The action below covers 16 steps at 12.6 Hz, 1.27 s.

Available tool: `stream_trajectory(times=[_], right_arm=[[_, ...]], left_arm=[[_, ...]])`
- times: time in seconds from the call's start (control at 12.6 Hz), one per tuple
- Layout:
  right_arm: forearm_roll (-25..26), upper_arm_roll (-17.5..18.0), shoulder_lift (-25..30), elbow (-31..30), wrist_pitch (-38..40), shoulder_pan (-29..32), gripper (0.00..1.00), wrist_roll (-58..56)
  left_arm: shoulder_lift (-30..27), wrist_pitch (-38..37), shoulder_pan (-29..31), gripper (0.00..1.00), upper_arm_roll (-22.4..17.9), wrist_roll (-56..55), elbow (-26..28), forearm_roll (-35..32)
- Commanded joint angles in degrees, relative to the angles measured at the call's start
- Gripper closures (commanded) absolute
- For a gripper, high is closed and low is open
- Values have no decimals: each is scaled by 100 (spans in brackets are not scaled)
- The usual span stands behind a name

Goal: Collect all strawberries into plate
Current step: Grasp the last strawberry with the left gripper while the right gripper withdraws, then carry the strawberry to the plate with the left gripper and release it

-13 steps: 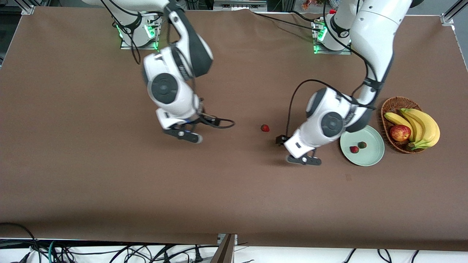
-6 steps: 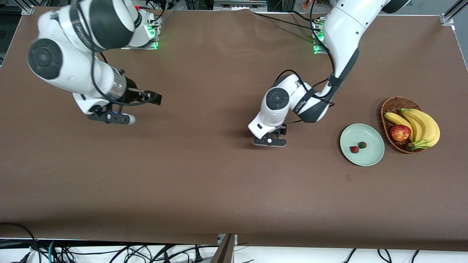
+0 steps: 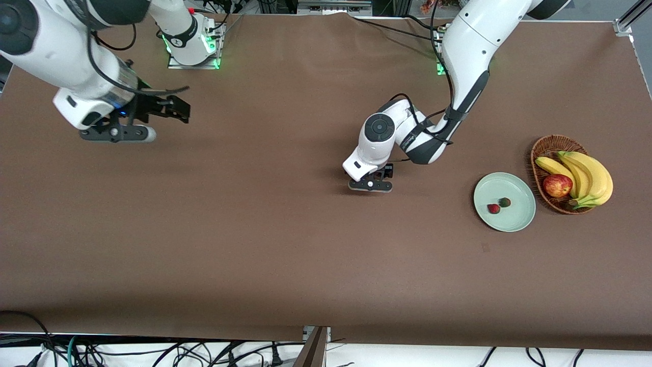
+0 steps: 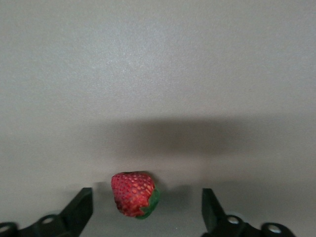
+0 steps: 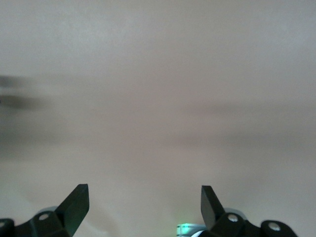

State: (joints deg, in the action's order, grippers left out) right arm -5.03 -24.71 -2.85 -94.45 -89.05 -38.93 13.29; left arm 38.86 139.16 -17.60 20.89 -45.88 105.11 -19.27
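Observation:
One red strawberry [image 4: 133, 193] with a green cap lies on the brown table between the fingers of my left gripper [image 4: 146, 190], with a gap on each side. That gripper [image 3: 371, 184] is open, low over the middle of the table, and hides this berry in the front view. The pale mint plate [image 3: 519, 216] sits toward the left arm's end and holds two strawberries, one red [image 3: 493, 208] and one showing its green cap [image 3: 504, 202]. My right gripper [image 3: 117, 133] hangs open and empty over bare table at the right arm's end, its fingers [image 5: 79, 197] wide apart.
A brown wicker basket [image 3: 547, 147] touches the plate's edge at the left arm's end and holds bananas [image 3: 591, 173] and a red apple [image 3: 557, 185]. Cables hang along the table edge nearest the front camera.
My left gripper moved from beside the plate to the middle of the table, down around the loose strawberry. My right arm swung away from the middle toward its own end.

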Motion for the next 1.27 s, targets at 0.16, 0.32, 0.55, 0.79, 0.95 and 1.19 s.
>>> stream_trajectory(times=[0.16,0.32,0.55,0.79,0.95,1.19], right_arm=[[273,2019,328,-214,-104,2448,0,-731],[467,2119,364,-214,-122,2566,0,-862],[485,2102,267,-214,-393,2558,0,-1029],[546,2084,153,-100,-596,2566,0,-1285],[529,2006,153,-83,-561,2575,0,-1302],[529,1926,65,-21,-570,2575,0,-1364]], left_arm=[[-159,32,134,55,91,-167,185,-164],[-177,-12,143,86,100,-176,177,-156],[-404,-56,476,100,117,-18,107,-103],[-826,-494,862,99,109,990,106,90],[-1089,-985,1222,97,56,1955,124,248],[-1424,-1568,1329,95,-986,4314,177,1124]])
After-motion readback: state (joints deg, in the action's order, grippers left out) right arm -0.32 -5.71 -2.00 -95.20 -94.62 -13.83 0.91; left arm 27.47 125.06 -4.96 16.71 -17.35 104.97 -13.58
